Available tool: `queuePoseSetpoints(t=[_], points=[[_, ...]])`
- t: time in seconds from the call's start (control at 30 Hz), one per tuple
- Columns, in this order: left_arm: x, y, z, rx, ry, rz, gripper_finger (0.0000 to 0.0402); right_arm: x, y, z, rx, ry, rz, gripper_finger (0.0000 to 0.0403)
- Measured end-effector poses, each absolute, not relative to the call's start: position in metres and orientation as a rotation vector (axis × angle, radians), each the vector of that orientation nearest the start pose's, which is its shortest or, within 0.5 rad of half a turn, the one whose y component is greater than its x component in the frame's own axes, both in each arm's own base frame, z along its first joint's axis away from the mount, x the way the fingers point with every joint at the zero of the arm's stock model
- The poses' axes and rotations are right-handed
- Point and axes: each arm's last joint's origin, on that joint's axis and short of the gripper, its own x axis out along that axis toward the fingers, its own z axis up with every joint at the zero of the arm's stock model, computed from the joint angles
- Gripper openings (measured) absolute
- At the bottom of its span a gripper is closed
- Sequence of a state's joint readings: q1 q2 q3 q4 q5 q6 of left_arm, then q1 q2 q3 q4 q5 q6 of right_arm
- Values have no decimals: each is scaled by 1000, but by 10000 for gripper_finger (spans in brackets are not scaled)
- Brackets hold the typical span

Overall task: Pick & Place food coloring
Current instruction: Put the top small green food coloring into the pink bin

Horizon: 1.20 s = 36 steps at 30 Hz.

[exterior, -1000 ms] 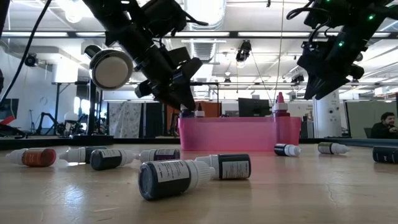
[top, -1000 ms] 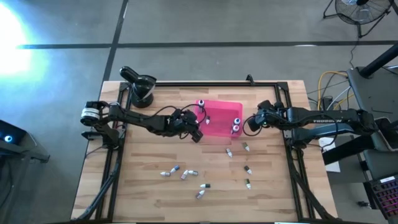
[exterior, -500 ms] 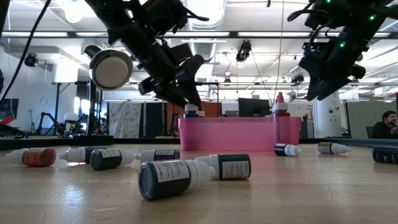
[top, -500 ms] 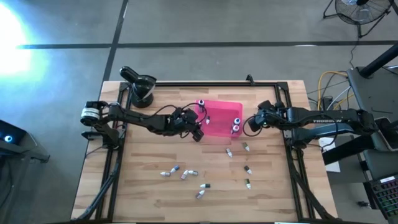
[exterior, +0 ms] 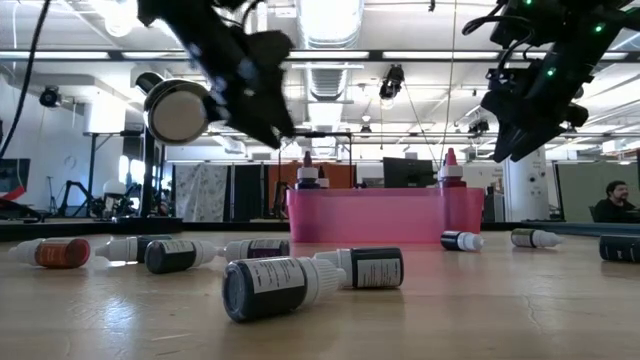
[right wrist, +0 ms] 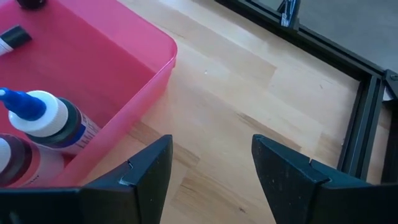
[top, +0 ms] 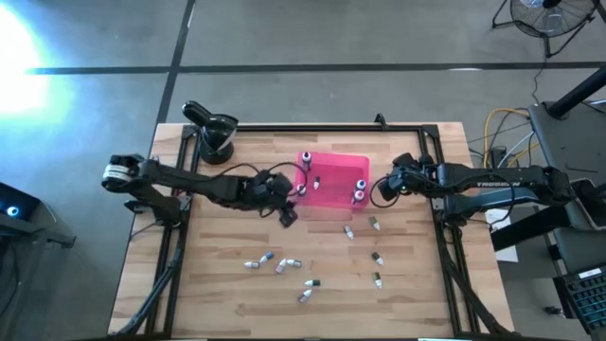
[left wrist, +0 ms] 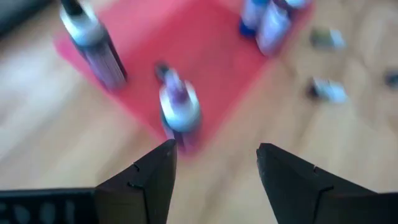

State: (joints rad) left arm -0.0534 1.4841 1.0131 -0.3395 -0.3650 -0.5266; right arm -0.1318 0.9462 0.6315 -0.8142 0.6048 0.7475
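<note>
High view: wooden table [top: 218, 284], scattered bottles [top: 282, 266], grey floor [top: 284, 38]

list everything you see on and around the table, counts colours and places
pink tray: one, pink, table's middle toward the far edge
bottles standing in the tray: four, dark with white caps and coloured tips; two at its left side, two at its right
bottles lying on the table: about ten, whitish and dark, scattered on the side of the tray away from the lamp
lamp: one, black, far left corner
person: one, seated in the room behind
left hand: open, empty, beside the tray's left edge
right hand: open, empty, at the tray's right edge
</note>
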Motion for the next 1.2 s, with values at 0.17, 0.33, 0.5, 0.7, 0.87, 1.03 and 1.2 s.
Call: queuePoseSetpoints(t=[0.17,0.33,0.5,0.7,0.87,1.03,1.2], points=[[285,-26,239,-420,895,388,197,153,-37,216,357,818,-1018,214],[273,-60,233,-327,1026,256,197,154,-37,215,317,838,-996,214],[270,-84,224,-232,1074,169,197,155,-36,215,341,859,-948,214],[271,-89,218,-283,1094,207,197,152,-25,209,551,1062,-650,214],[271,-89,217,-273,1090,218,197,147,-12,206,717,1190,-503,214],[268,-87,211,-241,1096,243,197,147,5,199,722,1243,-389,214],[262,-85,201,-289,1119,291,197,149,18,192,711,1209,-410,214]])
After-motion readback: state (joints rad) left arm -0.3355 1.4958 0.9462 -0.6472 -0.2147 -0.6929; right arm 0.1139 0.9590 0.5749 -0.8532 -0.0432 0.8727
